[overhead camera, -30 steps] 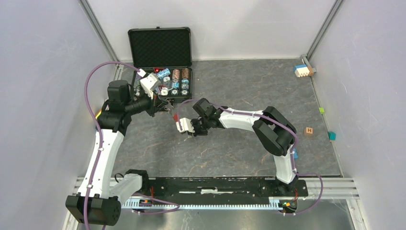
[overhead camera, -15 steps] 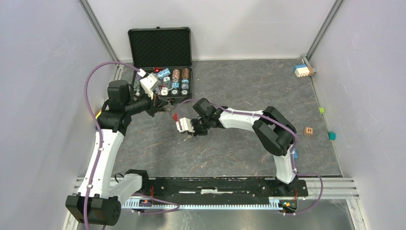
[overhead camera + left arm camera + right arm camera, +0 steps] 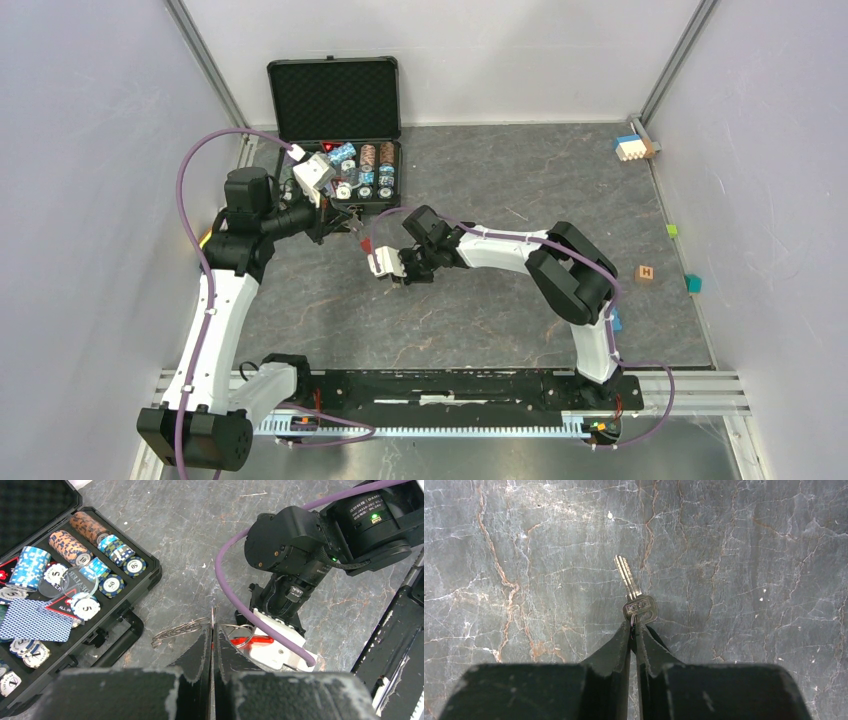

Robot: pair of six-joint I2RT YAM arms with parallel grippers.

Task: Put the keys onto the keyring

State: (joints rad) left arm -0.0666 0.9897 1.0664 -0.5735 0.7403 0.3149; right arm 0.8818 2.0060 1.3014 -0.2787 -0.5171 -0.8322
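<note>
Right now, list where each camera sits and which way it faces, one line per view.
Top external: above and behind the bases, looking down on the table; both arms show whole, left gripper and right gripper close together.
Left wrist: on the left arm, looking along its shut fingers at the keyring; the right arm shows beyond.
Right wrist: on the right arm, looking down at the table past its fingers pinching the key.
Shared: top and left wrist both show the chip case and red tag.
</note>
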